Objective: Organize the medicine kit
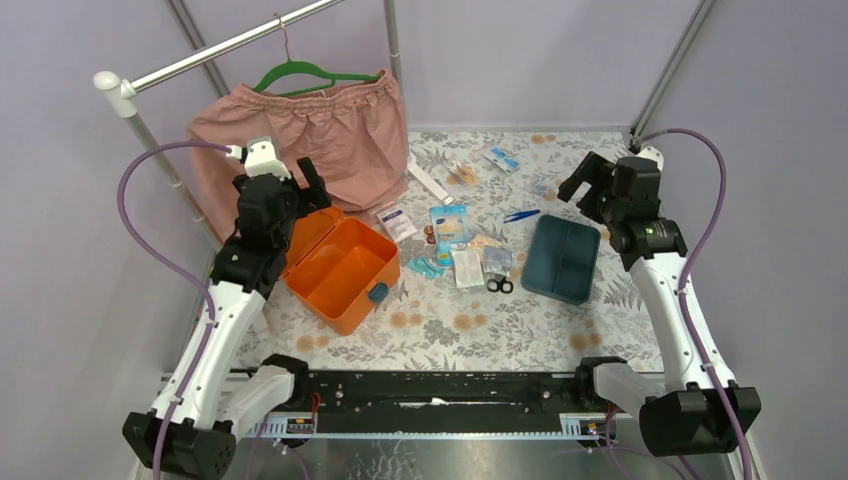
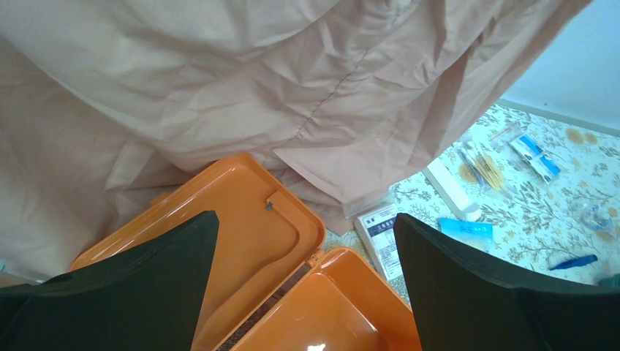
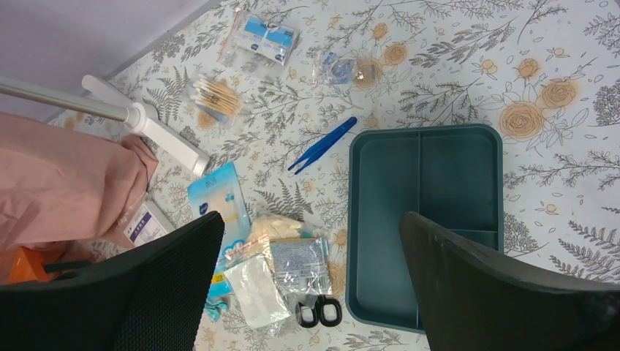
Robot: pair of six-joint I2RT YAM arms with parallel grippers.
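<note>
The orange medicine kit box (image 1: pixel 338 270) lies open and empty at the left of the table, its lid (image 2: pixel 219 227) leaning back against pink cloth, a dark teal latch (image 1: pixel 378 292) on its front. The teal divided insert tray (image 1: pixel 562 258) lies empty at the right; it also shows in the right wrist view (image 3: pixel 409 205). My left gripper (image 1: pixel 300 180) is open and empty above the box's lid edge. My right gripper (image 1: pixel 585 185) is open and empty, raised behind the tray. Loose supplies lie between box and tray: packets (image 3: pixel 292 267), black scissors (image 3: pixel 318 313), blue tweezers (image 3: pixel 322 144).
A pink garment (image 1: pixel 320 130) hangs from a green hanger (image 1: pixel 310 75) on a rail at the back left, draping behind the box. Cotton swabs (image 3: pixel 216 96), a white tube (image 3: pixel 172 142), blue packets (image 3: pixel 267 36) and a small bag (image 3: pixel 340 69) lie at the table's back.
</note>
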